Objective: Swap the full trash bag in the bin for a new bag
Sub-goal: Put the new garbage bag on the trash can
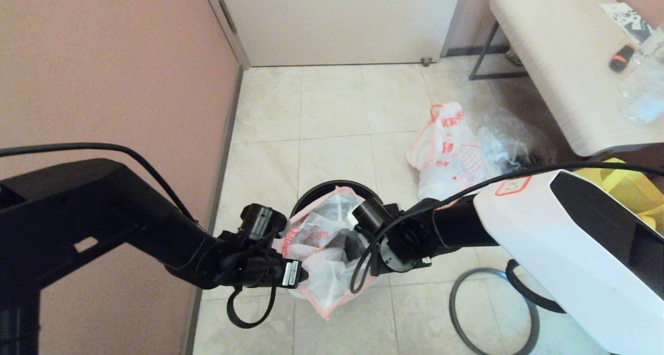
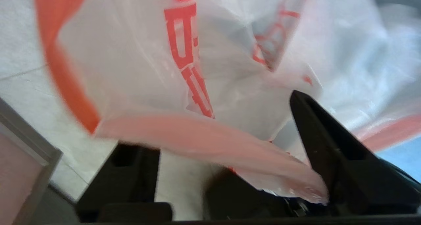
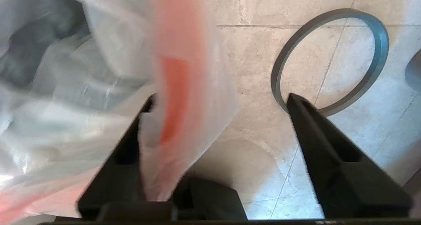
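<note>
- Over the bin (image 1: 311, 196), the new bag (image 1: 324, 251) hides most of its mouth.
- Left gripper (image 2: 230, 146) and right gripper (image 3: 217, 146) stand apart, bag edges between their fingers.
- Full trash bag (image 1: 448, 152) sits just right of centre on the floor.

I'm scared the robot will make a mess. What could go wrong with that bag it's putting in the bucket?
1. Both grippers look open: the left gripper and right gripper have the new bag draped between their fingers, not pinched, so it might slip off.
2. The bag hangs partly outside the bin, so an edge could miss it.
3. The grey ring lies on the floor, so nothing clamps the bag yet.
</note>
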